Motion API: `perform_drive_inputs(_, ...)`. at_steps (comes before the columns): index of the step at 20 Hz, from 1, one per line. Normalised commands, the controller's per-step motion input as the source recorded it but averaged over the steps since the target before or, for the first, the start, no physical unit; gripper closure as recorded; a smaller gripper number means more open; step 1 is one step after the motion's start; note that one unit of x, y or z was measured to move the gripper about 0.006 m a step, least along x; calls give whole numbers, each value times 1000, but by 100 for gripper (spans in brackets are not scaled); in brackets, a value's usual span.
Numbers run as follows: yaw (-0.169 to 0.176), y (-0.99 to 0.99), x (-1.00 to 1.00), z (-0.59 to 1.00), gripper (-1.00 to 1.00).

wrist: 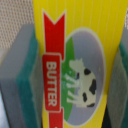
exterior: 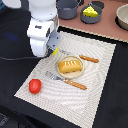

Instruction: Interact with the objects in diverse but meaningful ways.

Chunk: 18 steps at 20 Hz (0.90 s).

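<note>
In the wrist view a yellow butter block (wrist: pixel 75 60) with a red "BUTTER" label and a cow picture fills the gap between my gripper's (wrist: pixel 70 75) grey-and-green pads (wrist: pixel 20 75), which press its two sides. In the exterior view the gripper (exterior: pixel 54 51) hangs low over the placemat's far left part, with a bit of yellow butter (exterior: pixel 56 51) showing under it. A golden bread loaf (exterior: pixel 70 65) lies on a small plate (exterior: pixel 75 58). A red tomato (exterior: pixel 34 85) sits on the mat's near left. A cheese wedge (exterior: pixel 90 10) sits in a dark bowl (exterior: pixel 90 19). A grey saucepan (exterior: pixel 67 8) stands at the back.
A striped placemat (exterior: pixel 95 95) covers the dark table. A wooden-handled knife (exterior: pixel 89 58) lies beyond the plate and a wooden-handled fork (exterior: pixel 67 80) lies in front of it. A beige bowl (exterior: pixel 123 17) stands at the back on the exterior view's right.
</note>
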Motion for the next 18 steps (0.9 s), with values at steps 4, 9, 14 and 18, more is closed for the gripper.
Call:
perform_drive_inputs(4,7,-258,0,-215,100)
perform_drive_inputs(9,3,-228,46,-103,100)
perform_drive_inputs(14,0,-193,113,68,-100)
perform_drive_inputs(18,0,-216,109,242,-100)
